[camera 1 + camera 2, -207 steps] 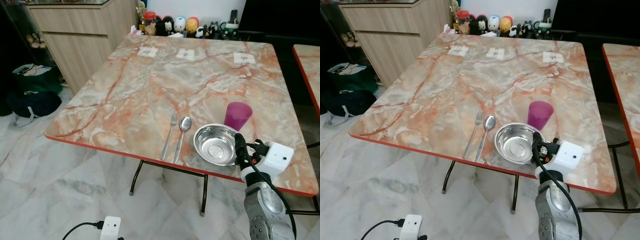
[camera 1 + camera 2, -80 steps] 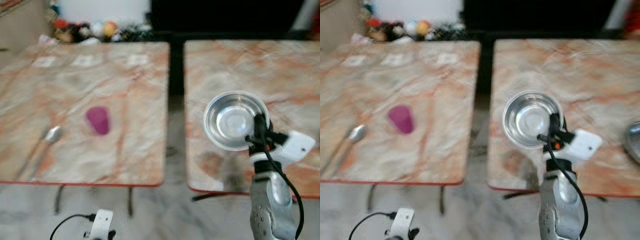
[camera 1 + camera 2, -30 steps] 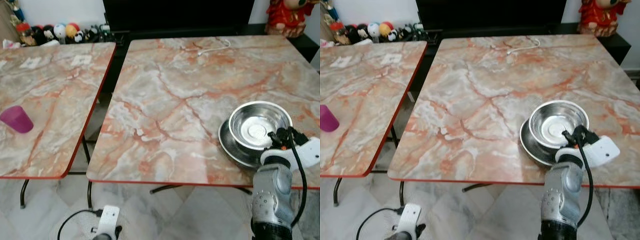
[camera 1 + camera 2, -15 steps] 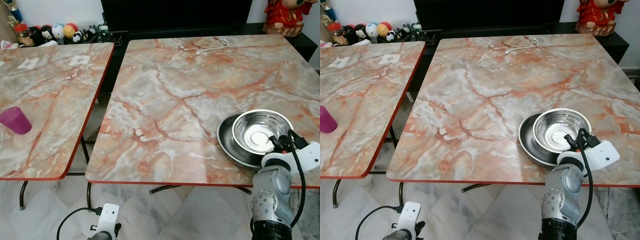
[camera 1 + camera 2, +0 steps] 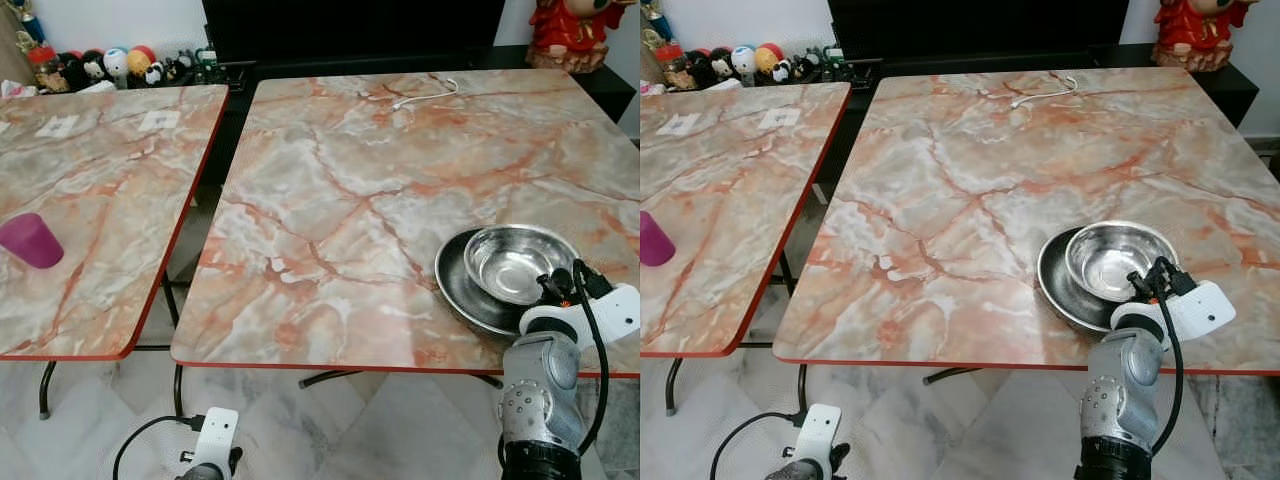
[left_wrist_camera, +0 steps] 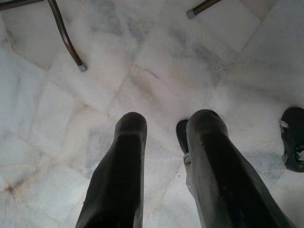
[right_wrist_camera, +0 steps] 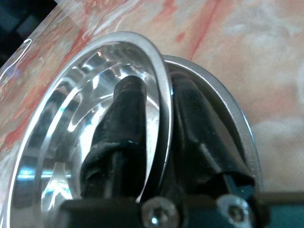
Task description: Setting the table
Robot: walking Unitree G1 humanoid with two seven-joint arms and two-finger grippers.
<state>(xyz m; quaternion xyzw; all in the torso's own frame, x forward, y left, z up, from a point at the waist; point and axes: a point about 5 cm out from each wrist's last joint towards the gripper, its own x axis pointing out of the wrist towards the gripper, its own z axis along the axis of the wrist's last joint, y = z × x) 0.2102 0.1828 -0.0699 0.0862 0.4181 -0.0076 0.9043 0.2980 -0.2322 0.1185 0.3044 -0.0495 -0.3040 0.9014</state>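
The right gripper (image 7: 156, 123) is at the near right corner of the right-hand table (image 5: 350, 170), pinching the rim of the steel bowl (image 5: 517, 262): one black finger inside the bowl, the other outside, the rim clamped between them. The bowl sits tilted in a wider steel plate (image 5: 458, 285), its far side raised a little, leaning toward the arm. Plate and bowl lie close to the table's front edge, near its red trim.

Down low, the left gripper (image 6: 164, 128) hangs over the pale marble floor (image 6: 156, 57), fingers parted with a plain gap between them, holding nothing. A table leg (image 6: 66, 42) stands on the floor beyond it.

Over on the left-hand table (image 5: 110, 190), a purple cup (image 5: 30, 240) stands alone near the left side, well apart from the bowl. A white cable (image 5: 425, 93) lies at the far end of the right-hand table. A row of small figurines (image 5: 110, 65) lines the back behind the left-hand table, and a red figure (image 5: 565, 30) sits at the far right.
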